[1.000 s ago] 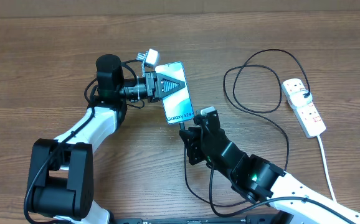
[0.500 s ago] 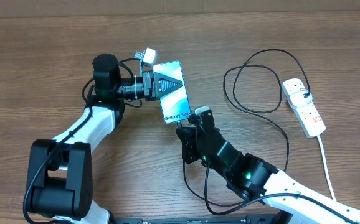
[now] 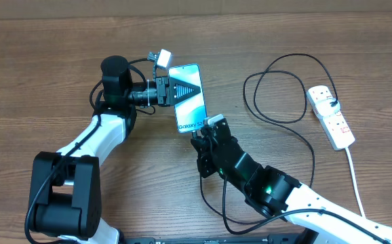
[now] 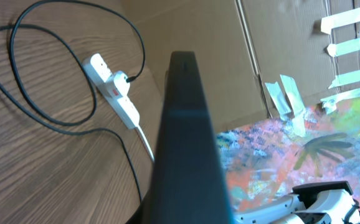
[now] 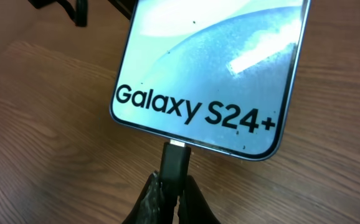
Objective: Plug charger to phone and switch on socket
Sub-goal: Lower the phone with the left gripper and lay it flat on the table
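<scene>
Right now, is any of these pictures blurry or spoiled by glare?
Right wrist: sharp lettering, a bright glare streak on the phone screen. Left wrist: the phone's edge looms as a dark, out-of-focus slab, while the socket behind is crisp. Overhead: even light, soft shadows, no blur.

**Right pincer brings the plug to the phone**

Over the last second the right pincer (image 5: 170,198) has moved forward and to the left across the desk (image 3: 47,54). It started below the "Galaxy S24+" end of the phone and is still there. Its jaws, slightly parted a second ago, have come together on the charger's connector (image 5: 175,163), whose tip now meets the phone's bottom edge. The left pincer (image 3: 189,90) has held the phone nearly still.
</scene>
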### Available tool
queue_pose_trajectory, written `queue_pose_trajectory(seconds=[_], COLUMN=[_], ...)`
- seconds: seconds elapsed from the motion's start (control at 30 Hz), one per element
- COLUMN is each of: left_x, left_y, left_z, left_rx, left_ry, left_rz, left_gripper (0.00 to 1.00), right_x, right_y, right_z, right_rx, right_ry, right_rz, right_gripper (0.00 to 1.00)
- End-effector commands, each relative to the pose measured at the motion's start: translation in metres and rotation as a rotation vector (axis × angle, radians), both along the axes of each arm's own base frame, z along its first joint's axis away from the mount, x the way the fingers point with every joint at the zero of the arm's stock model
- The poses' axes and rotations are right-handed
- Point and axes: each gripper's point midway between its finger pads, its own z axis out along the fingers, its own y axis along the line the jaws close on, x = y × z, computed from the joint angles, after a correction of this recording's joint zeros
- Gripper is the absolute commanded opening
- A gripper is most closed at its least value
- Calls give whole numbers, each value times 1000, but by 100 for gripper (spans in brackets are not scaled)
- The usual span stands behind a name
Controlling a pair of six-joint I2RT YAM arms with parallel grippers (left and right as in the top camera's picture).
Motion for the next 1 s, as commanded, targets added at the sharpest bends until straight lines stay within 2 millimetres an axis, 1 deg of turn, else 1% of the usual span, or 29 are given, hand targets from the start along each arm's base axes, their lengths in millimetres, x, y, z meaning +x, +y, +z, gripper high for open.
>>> queue_pose_trajectory(seconds=[0.0,0.13,0.2,0.23,0.37,0.43,0.5,0.6,0.67,0.73,0.8,0.83,0.87,0.9,0.97], left_x=[-52,-61,-63,-63,-58,-51,-41,-27,-18,-11,-8,-7,-8,-10,-17], left_y=[-31,-41,-41,-41,-39,-38,-34,-29,-28,-26,-22,-18,-15,-10,-7], left_z=[-5,-6,-9,-10,-15,-17,-20,-27,-37,-57,-80,-94,-106,-117,-126], left_rx=[-26,-28,-25,-23,-10,2,17,48,91,164,259,321,379,433,476], left_ry=[-6,-36,-31,-22,-21,-21,-24,-20,-8,37,66,84,102,110,89], left_rz=[-230,-265,-267,-266,-236,-196,-148,-68,-6,66,124,154,177,189,165], left_gripper=[4,4,4,4,4,4,4,4,4,4,4,4,4,4,4], right_x=[34,35,34,34,29,26,21,11,3,-6,-14,-17,-20,-23,-24], right_y=[9,11,11,10,4,0,-6,-19,-30,-41,-54,-59,-66,-73,-84], right_z=[116,129,128,125,100,88,78,68,64,61,57,55,52,49,42], right_rx=[226,246,236,226,166,136,106,53,31,3,-8,-18,-37,-57,-91], right_ry=[-240,-254,-247,-239,-153,-108,-65,-21,12,40,82,96,109,122,147], right_rz=[-86,-86,-86,-85,-98,-107,-116,-120,-131,-137,-166,-173,-179,-187,-209], right_gripper=[4,4,4,4,4,8,14,29,33,46,54,61,75,85,97])
